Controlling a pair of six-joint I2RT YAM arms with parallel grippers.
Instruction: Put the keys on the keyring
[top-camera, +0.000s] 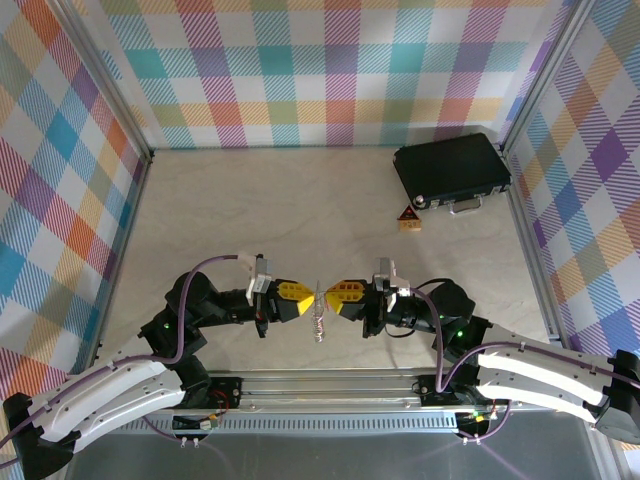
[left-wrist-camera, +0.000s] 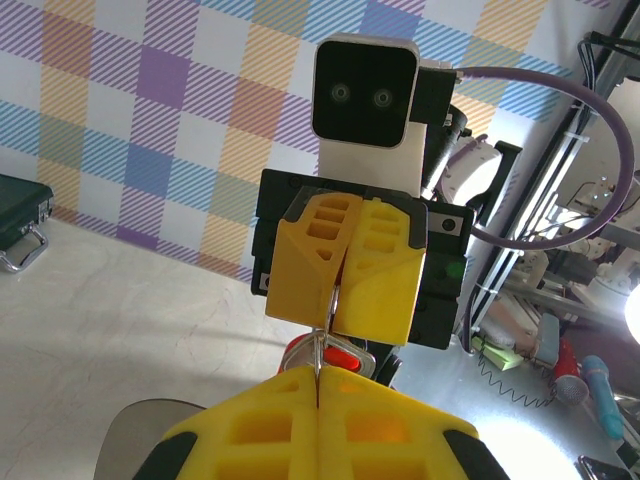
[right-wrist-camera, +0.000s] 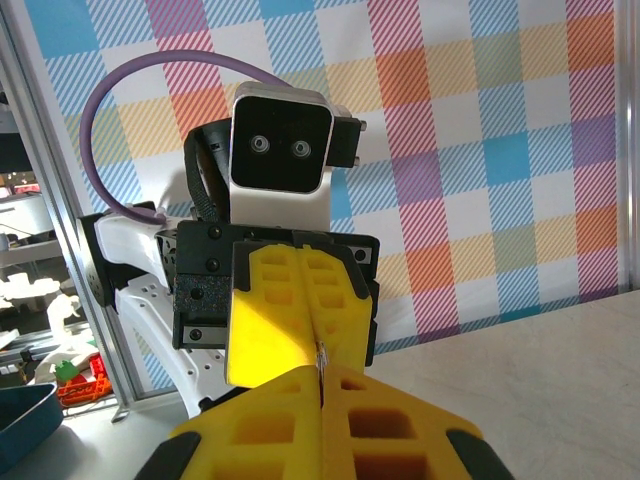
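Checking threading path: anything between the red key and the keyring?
Nothing visible. The red key sits right beside the keyring, where the shut left gripper and right gripper meet tip to tip.

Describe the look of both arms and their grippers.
Both arms match: white shells on the lower links, black joints above, a purple cable looping along each. The left gripper and right gripper have yellow blocky fingers with rectangular pockets; a white two-lens camera sits behind.
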